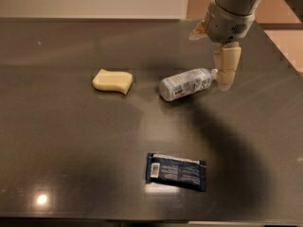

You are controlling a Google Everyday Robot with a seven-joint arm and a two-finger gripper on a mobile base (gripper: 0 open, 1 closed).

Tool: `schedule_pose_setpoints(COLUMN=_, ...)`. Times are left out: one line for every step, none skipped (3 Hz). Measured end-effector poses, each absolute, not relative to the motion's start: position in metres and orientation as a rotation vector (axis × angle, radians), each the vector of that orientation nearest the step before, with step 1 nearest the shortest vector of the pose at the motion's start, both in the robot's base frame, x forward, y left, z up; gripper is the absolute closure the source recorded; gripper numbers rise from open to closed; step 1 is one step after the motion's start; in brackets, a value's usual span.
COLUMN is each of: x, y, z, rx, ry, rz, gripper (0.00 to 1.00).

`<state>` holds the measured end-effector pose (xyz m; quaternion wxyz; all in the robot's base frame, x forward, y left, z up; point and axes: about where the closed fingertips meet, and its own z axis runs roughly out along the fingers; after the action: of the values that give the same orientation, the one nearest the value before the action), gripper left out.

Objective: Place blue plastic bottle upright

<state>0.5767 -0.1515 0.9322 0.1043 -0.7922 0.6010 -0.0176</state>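
Observation:
The blue plastic bottle lies on its side near the middle of the dark table. It is clear with a pale blue-white label, and its white cap points right. My gripper hangs down from the grey wrist at the upper right. Its tip looks right beside the bottle's cap end, but is well above the tabletop. I cannot tell whether it touches the cap.
A yellow sponge lies to the left of the bottle. A flat dark-blue snack wrapper lies toward the front. The table's right edge runs close behind the arm, with pale floor beyond it.

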Motion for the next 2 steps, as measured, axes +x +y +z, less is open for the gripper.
schedule_pose_setpoints(x=0.593, y=-0.148, z=0.914, rx=-2.403, ry=1.725, rz=-0.025, gripper=0.0)
schedule_pose_setpoints(x=0.61, y=-0.147, z=0.895, rx=-2.46, ry=1.684, rz=-0.005, gripper=0.0)
